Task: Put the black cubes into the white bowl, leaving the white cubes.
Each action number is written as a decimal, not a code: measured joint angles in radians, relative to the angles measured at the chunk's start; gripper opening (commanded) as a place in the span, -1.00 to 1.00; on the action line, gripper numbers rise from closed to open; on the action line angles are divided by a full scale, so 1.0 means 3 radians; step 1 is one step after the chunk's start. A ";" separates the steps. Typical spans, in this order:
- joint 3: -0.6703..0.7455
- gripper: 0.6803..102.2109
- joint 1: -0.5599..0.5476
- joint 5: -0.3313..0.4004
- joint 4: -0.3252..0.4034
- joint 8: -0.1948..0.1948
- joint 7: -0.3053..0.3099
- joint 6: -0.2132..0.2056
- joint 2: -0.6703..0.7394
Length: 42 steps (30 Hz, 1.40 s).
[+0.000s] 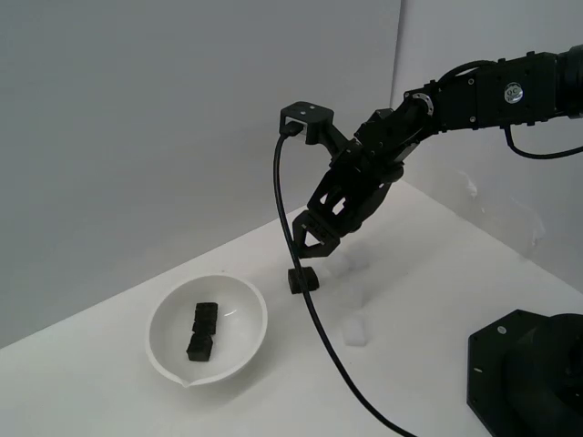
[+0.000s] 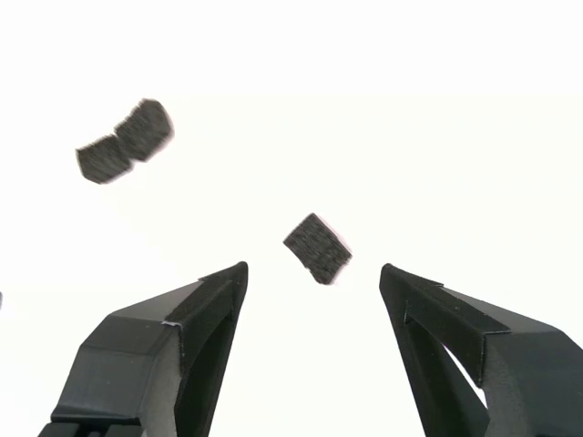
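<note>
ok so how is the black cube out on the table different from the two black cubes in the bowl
The lone black cube sits on the bare table, outside the white bowl; the two black cubes lie inside the bowl. The lone cube stands apart from other cubes, while the two in the bowl lie close together. The lone cube is right below the open claw; the two in the bowl are away from it. All three look alike: small, matte black.

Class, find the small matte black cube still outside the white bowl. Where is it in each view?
Exterior view: black cube on the table, right of the bowl, below the open hand.
Wrist view: cube just beyond the two fingers.
Shared landmark: two black cubes together.
</note>
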 measured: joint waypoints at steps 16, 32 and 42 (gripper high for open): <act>-0.0383 0.96 0.0000 -0.0061 -0.0061 0.0281 0.0005 0.0015 -0.0389; -0.0741 0.96 -0.0041 -0.0179 -0.0179 0.0409 0.0000 0.0015 -0.0747; -0.0961 0.96 -0.0169 -0.0302 -0.0297 0.0409 0.0000 -0.0015 -0.0972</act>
